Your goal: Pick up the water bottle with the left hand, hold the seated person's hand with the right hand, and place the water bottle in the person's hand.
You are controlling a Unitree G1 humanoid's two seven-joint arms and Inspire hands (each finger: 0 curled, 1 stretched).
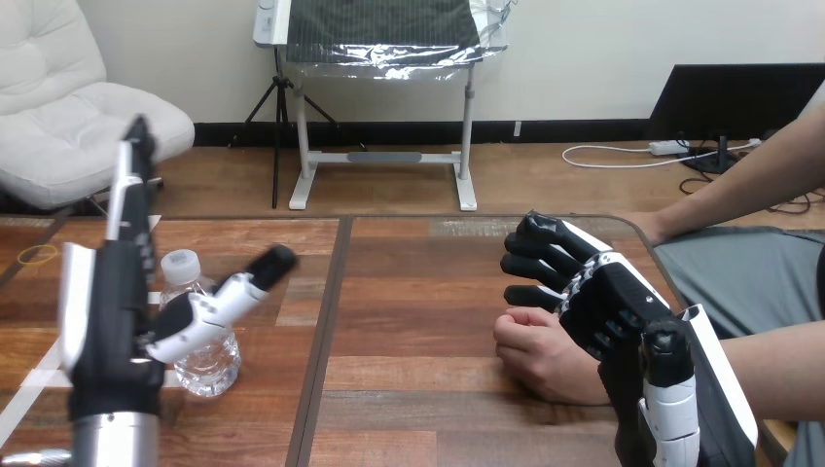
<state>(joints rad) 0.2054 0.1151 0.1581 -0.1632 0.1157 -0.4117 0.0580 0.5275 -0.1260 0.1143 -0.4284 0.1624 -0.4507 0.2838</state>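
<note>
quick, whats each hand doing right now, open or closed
Left hand: open, thumb across the front of the water bottle, not gripping it.
Right hand: lying over the person's hand; whether it grips cannot be told.

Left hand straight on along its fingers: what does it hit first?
Probably nothing: bare table lies ahead; the water bottle sits beside the left hand, not in its line. Depth unclear.

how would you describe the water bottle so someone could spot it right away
Look at the left half of the wooden table, right beside the left robot hand. The water bottle stands upright there behind its thumb; it alone is clear plastic with a white cap.
</note>
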